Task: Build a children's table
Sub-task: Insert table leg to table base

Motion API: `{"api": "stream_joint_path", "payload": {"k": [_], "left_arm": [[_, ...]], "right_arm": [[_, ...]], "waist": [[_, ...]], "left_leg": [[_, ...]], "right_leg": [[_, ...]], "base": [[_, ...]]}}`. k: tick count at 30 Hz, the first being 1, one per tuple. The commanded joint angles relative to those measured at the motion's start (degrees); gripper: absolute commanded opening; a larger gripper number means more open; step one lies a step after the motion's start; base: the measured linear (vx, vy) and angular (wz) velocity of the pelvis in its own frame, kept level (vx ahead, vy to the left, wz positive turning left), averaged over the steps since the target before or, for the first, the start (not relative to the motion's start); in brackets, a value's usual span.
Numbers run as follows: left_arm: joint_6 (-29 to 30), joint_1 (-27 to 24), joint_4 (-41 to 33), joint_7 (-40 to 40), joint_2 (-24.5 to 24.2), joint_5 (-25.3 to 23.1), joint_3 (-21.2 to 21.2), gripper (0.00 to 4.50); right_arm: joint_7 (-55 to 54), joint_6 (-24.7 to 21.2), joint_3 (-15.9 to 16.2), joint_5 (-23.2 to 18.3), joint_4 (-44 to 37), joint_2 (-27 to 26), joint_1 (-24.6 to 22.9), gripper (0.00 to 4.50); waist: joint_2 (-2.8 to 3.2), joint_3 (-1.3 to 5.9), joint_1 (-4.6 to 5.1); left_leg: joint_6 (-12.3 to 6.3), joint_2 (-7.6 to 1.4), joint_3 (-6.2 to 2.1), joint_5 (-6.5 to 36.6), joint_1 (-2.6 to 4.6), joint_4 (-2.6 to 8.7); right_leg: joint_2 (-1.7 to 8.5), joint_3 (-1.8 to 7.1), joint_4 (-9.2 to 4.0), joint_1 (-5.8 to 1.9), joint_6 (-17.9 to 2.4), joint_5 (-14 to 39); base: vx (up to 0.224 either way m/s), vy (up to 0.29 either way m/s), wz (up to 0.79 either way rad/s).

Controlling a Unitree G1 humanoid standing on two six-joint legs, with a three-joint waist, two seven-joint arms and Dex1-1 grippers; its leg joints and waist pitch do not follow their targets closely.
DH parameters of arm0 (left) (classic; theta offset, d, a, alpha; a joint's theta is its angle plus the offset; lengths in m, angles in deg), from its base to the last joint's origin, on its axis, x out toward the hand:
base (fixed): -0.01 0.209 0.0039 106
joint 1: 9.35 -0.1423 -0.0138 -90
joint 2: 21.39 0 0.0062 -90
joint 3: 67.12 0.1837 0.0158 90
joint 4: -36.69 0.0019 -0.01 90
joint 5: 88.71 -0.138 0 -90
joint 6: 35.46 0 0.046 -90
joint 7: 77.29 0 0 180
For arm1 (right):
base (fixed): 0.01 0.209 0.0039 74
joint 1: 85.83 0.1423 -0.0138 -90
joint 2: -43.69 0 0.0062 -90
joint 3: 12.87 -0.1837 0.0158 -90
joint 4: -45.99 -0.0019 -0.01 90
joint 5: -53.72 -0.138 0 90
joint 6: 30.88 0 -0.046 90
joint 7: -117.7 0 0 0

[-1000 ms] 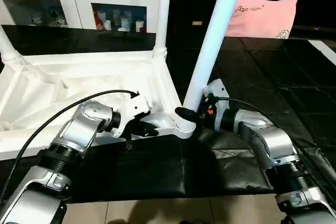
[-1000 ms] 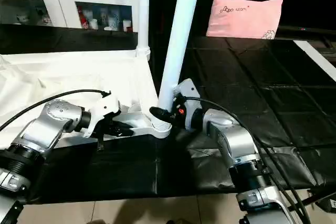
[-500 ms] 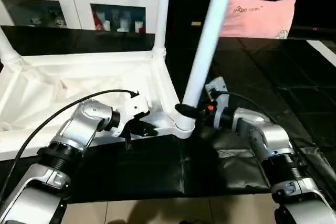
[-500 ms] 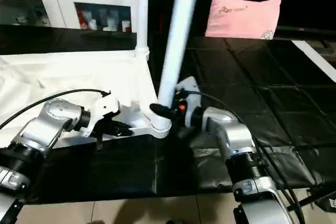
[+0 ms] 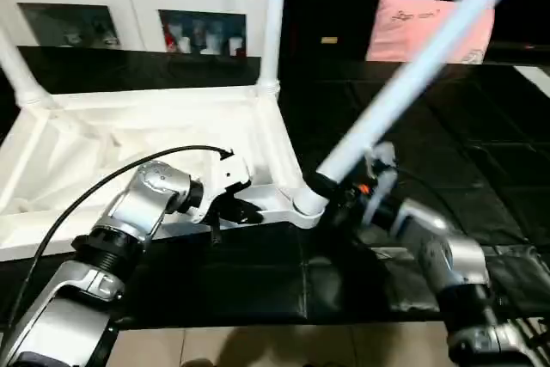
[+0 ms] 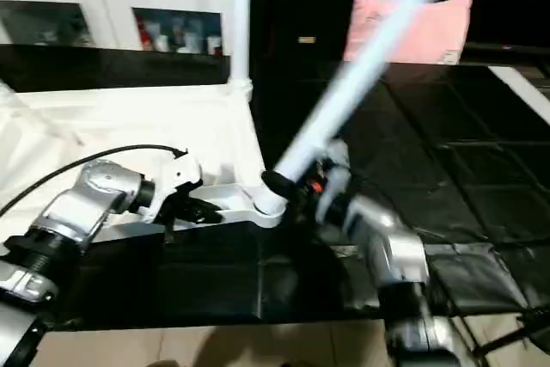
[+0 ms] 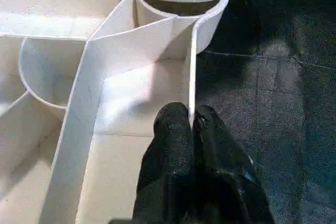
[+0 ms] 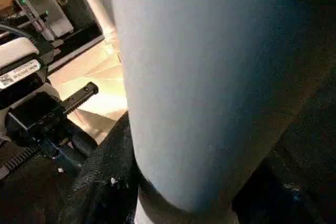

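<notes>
Tabletop: white plastic tabletop point(image 5: 129, 139) lies upside down on a black mat point(image 5: 258, 272), ribbed underside facing up.
Near corner socket: round socket point(image 5: 308, 205) at the tabletop corner nearest the robot's right arm; the lower end of one leg sits in or at it, and how deep it is seated cannot be told.
Held leg: long white tapered leg point(image 5: 404, 83) leans steeply from the near socket up toward the robot's right, its upper end crossing in front of the pink pillow point(image 5: 412, 27).
Far leg: second white leg point(image 5: 273, 19) stands upright in the far corner socket on the same side of the tabletop.
Third leg: another white leg point(image 5: 19, 70) rises at the far corner on the robot's left, slightly tilted.
Left gripper: left gripper point(image 7: 190, 124) has its black fingers pressed together on a thin upright rib of the tabletop's edge, just beside the near socket.
Right gripper: right gripper point(image 5: 331, 188) sits at the base of the leaning leg; its fingers are spread about halfway and clasp the leg just above the socket.
Right wrist view: the leg point(image 8: 210, 77) passes close in front of the camera, with a black finger point(image 8: 105, 171) against its lower part.
Background: white cabinet point(image 5: 129, 6) with glass doors stands behind the tabletop.
</notes>
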State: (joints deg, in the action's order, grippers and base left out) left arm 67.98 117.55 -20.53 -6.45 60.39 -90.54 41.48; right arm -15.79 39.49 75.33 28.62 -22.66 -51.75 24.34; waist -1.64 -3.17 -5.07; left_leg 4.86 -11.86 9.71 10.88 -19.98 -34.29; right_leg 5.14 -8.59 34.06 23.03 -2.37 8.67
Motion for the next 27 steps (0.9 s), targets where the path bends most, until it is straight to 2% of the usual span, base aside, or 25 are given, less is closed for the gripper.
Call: {"api": "stream_joint_path", "payload": {"k": [1, 2, 5, 6, 7, 8, 11, 13, 14, 15, 16, 17, 18, 20, 25, 26, 27], "left_arm": [[-0.4, 3.0, 0.4, -2.3, -1.1, 0.1, -2.1, 0.00], [-0.7, 3.6, 1.4, -3.1, -0.8, 0.1, -2.3, 0.00], [-1.3, 4.0, 2.4, -3.8, -0.4, 0.0, -2.4, 0.00], [-1.3, 4.0, 2.5, -3.8, -0.4, 0.0, -2.4, 0.00], [-1.7, 4.1, 3.0, -3.9, -0.3, -0.1, -2.5, 0.00], [-1.7, 4.1, 3.0, -3.9, -0.3, -0.1, -2.5, 0.00], [-1.9, 4.0, 3.3, -4.7, 0.1, -0.1, -2.8, 0.00], [-1.9, 4.0, 3.3, -4.8, 0.1, -0.1, -2.9, 0.00], [-1.8, 3.8, 3.1, -5.0, 0.2, -0.1, -2.9, 0.00], [-1.8, 3.7, 3.0, -5.1, 0.1, 0.0, -2.9, 0.00], [-1.8, 3.5, 3.0, -5.4, 0.1, 0.1, -2.9, 0.00], [-1.8, 3.5, 3.0, -5.4, 0.1, 0.1, -2.9, 0.00], [-1.9, 3.4, 3.0, -5.6, 0.1, 0.2, -3.0, 0.00], [-1.9, 3.0, 2.8, -5.9, 0.0, 0.1, -3.1, 0.00], [-3.1, 2.5, 1.8, -3.6, -0.3, 0.3, -2.4, 0.00], [-3.2, 2.5, 1.8, -3.6, -0.3, 0.3, -2.4, 0.00], [-4.5, 2.7, 1.6, -1.8, -0.5, 0.3, -1.7, 0.00]], "right_arm": [[-0.2, -0.8, 1.0, 2.4, 1.2, 0.8, -3.4, 1.93], [0.6, 1.3, 2.2, 3.4, -0.3, 1.0, -5.4, 1.93], [2.4, 5.8, 7.6, 9.1, -1.5, 4.3, -7.0, 1.93], [2.6, 6.1, 8.2, 9.7, -1.5, 4.7, -7.0, 1.93], [3.2, 6.9, 9.9, 11.4, -1.7, 5.9, -7.1, 1.93], [3.2, 6.9, 9.9, 11.4, -1.7, 5.9, -7.1, 1.93], [6.2, 8.1, 13.7, 14.6, -1.6, 8.8, -6.3, 1.93], [6.8, 8.3, 14.1, 15.0, -1.5, 9.0, -6.1, 1.93], [7.7, 8.4, 14.7, 15.4, -1.4, 9.5, -5.9, 1.93], [8.3, 8.7, 15.2, 15.6, -1.2, 9.7, -5.8, 1.93], [8.9, 9.1, 15.8, 16.1, -0.4, 9.9, -5.2, 1.93], [8.9, 9.1, 15.8, 16.1, -0.4, 9.9, -5.2, 1.93], [9.2, 9.8, 16.4, 16.4, 0.7, 10.0, -4.5, 1.93], [9.2, 11.5, 17.0, 17.0, 4.7, 9.2, -2.2, 1.93], [10.6, 13.9, 16.9, 17.2, 9.9, 7.2, 1.0, 1.93], [10.6, 13.9, 16.9, 17.2, 9.9, 7.2, 1.1, 1.93], [11.4, 14.0, 16.7, 16.6, 10.5, 6.9, 1.7, 1.93]], "waist": [[1.48, 4.24, -0.08], [1.55, 4.17, -0.15], [1.18, 4.13, -0.25], [1.32, 4.07, -0.32], [1.21, 4.01, -0.33], [1.28, 3.93, -0.39], [0.64, 3.87, -0.41], [0.76, 3.94, -0.48], [0.35, 4.00, -0.37], [-0.32, 4.03, -0.28], [0.05, 4.00, -0.48], [0.05, 4.00, -0.42], [-0.26, 4.03, -0.39], [-0.46, 3.93, -0.18], [-0.08, 3.77, 0.54], [0.14, 3.82, 0.72], [0.78, 3.80, 0.71]], "left_leg": [[-0.01, -1.72, -0.66, 13.8, 0.32, 4.13], [-0.13, -1.69, -0.57, 14.0, 0.32, 4.09], [-0.69, -1.54, -0.50, 13.5, 0.24, 4.14], [-0.76, -1.48, -0.50, 13.5, 0.31, 4.10], [-1.02, -1.44, -0.41, 13.6, 0.35, 4.05], [-1.01, -1.38, -0.46, 13.8, 0.33, 4.03], [-1.44, -1.27, -0.41, 14.1, 0.46, 3.92], [-1.63, -1.45, -0.52, 13.8, 0.39, 4.02], [-1.71, -1.60, -0.53, 13.9, 0.39, 4.07], [-1.87, -1.62, -0.49, 13.7, 0.23, 4.07], [-1.91, -1.62, -0.54, 13.7, 0.33, 4.09], [-1.94, -1.64, -0.53, 13.8, 0.36, 4.07], [-2.01, -1.60, -0.46, 13.7, 0.29, 4.04], [-1.94, -1.49, -0.49, 14.3, 0.30, 4.01], [-1.22, -1.57, -0.77, 17.5, 0.49, 4.08], [-1.07, -1.55, -0.87, 18.6, 0.59, 4.05], [-0.92, -1.50, -0.98, 19.4, 0.75, 4.08]], "right_leg": [[4.15, 3.77, -4.84, -3.56, -7.4, 19.4], [4.17, 3.79, -5.04, -3.44, -7.2, 19.6], [4.06, 3.71, -5.05, -3.54, -6.3, 20.8], [4.09, 3.64, -5.16, -3.53, -6.0, 21.7], [4.12, 3.66, -5.45, -3.46, -5.3, 23.4], [4.10, 3.55, -5.52, -3.44, -4.8, 24.6], [4.20, 3.39, -6.17, -3.30, -2.9, 28.5], [4.22, 3.40, -6.04, -3.25, -2.8, 28.2], [4.16, 3.42, -5.98, -3.19, -2.8, 27.3], [4.14, 3.44, -5.87, -3.27, -2.9, 26.8], [4.27, 3.44, -5.77, -3.21, -3.0, 26.9], [4.32, 3.45, -5.83, -3.12, -3.0, 27.2], [4.33, 3.49, -5.92, -3.16, -2.9, 27.2], [4.38, 3.28, -6.08, -3.05, -2.6, 29.0], [4.31, 2.92, -6.69, -2.83, -1.6, 31.8], [4.31, 2.82, -6.79, -2.83, -1.7, 32.1], [4.31, 2.72, -6.85, -2.85, -1.7, 32.2]], "base": [[0.000, 0.000, 0.00], [0.000, 0.000, 0.00], [0.000, 0.000, 0.00], [0.000, 0.000, 0.00], [0.000, 0.000, 0.00], [0.000, 0.000, 0.00], [0.000, 0.000, 0.00], [0.000, 0.000, 0.00], [0.000, 0.000, 0.00], [0.000, 0.000, 0.00], [0.000, 0.000, 0.00], [0.000, 0.000, 0.00], [0.000, 0.000, 0.00], [0.000, 0.000, 0.00], [0.000, 0.000, 0.00], [0.000, 0.000, 0.00], [0.000, 0.000, 0.00]]}}
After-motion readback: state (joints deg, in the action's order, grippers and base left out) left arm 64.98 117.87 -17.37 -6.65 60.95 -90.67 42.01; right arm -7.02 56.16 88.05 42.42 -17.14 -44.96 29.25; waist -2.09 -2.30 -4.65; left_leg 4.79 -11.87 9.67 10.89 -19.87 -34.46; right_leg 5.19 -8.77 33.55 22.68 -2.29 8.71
